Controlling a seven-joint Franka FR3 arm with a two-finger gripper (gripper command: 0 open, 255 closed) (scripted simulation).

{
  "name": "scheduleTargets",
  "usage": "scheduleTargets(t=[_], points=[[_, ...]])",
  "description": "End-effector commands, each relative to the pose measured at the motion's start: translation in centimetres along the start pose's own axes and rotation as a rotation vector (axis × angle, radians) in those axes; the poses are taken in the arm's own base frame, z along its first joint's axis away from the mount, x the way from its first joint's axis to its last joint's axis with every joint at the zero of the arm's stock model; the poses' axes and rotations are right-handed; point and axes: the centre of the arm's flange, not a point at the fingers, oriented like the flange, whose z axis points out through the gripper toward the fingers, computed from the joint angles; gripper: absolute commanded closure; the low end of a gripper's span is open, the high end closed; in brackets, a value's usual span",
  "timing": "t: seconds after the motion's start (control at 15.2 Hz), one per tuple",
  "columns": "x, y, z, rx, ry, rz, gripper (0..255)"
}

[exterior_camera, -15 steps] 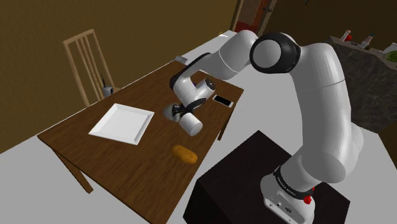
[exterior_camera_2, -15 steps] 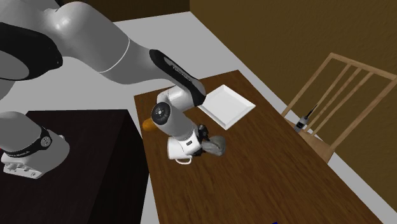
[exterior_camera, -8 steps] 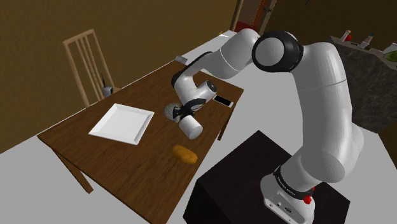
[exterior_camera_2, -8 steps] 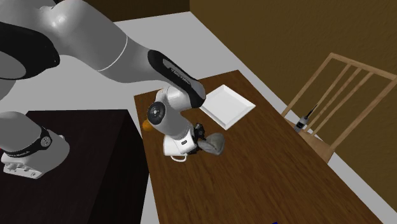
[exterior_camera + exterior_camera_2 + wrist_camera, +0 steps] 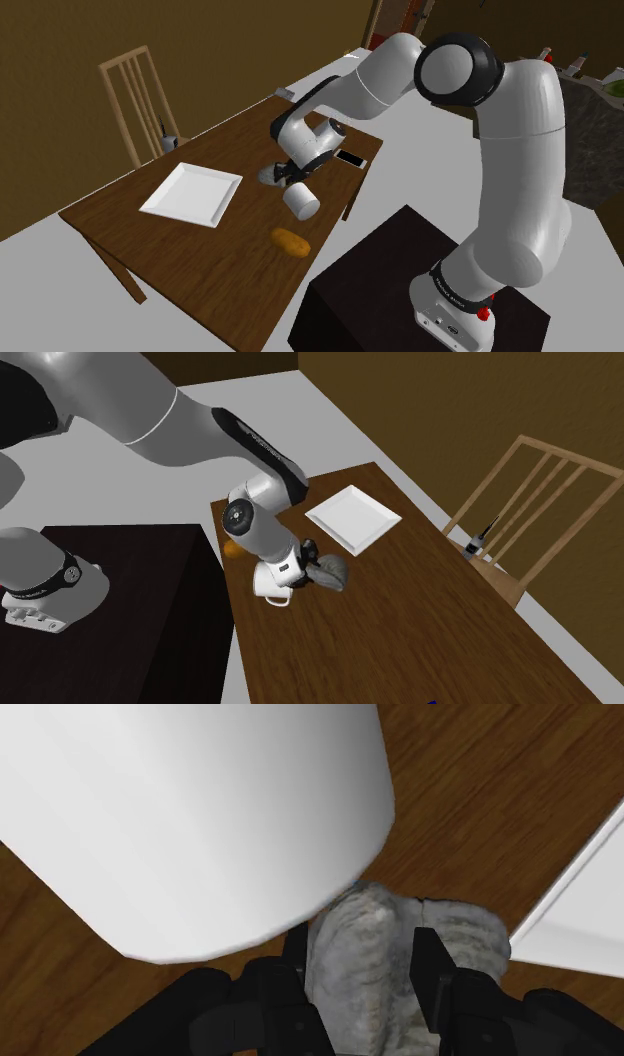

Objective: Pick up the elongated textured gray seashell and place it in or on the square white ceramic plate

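Observation:
The grey ridged seashell [image 5: 365, 966] sits clasped between my gripper's [image 5: 362, 944] two black fingers [image 5: 430, 966]. It hangs low over the brown table, right beside a white mug [image 5: 190, 814]. In the shoulder view the shell [image 5: 269, 176] and gripper [image 5: 282, 177] are to the right of the square white plate [image 5: 192, 193], a short gap away. The second exterior view has the shell [image 5: 331, 570] held by the gripper [image 5: 313, 564], with the plate [image 5: 352, 518] beyond it. A corner of the plate [image 5: 580, 914] shows past the shell.
The mug [image 5: 300, 203] stands close under my wrist. An orange lump [image 5: 291, 242] lies near the table's [image 5: 200, 250] front edge, and a phone [image 5: 350, 158] lies behind the arm. A wooden chair [image 5: 138, 95] with a small bottle [image 5: 168, 142] stands behind the plate.
My hand has turned and shifted a little toward the plate with the shell still clasped, and the arm's elbow has risen. The plate and orange lump have not moved, but the mug has shifted a little toward my base.

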Motion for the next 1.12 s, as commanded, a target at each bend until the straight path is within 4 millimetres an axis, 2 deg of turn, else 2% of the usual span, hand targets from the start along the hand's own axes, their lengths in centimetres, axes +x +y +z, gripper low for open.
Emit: scheduleTargets(t=[0.0,0.46,1.06], points=[[0.3,-0.5,-1.0,0.0,0.0,0.001,255],[1.1,-1.7,-3.9,0.0,0.0,0.001,255],[-1.9,-12.5,0.0,0.0,0.0,0.001,255]])
